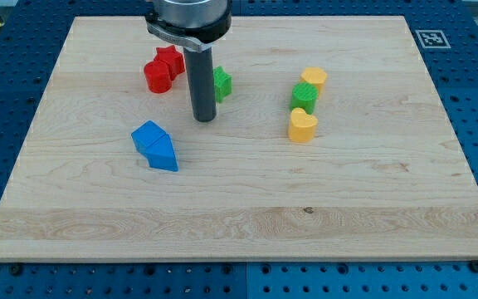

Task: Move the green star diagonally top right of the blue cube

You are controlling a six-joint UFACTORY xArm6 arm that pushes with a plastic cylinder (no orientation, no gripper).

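Behind our rod, just at its right, sits the green star, up and right of the blue blocks. Our tip stands just below the star, holding nothing; red blocks lie left.

My tip sits just left of the green star; red blocks crowd further left, blue cube nearby below-left.

Red blocks: two. Green blocks: two. Yellow blocks: two. Blue blocks: two.
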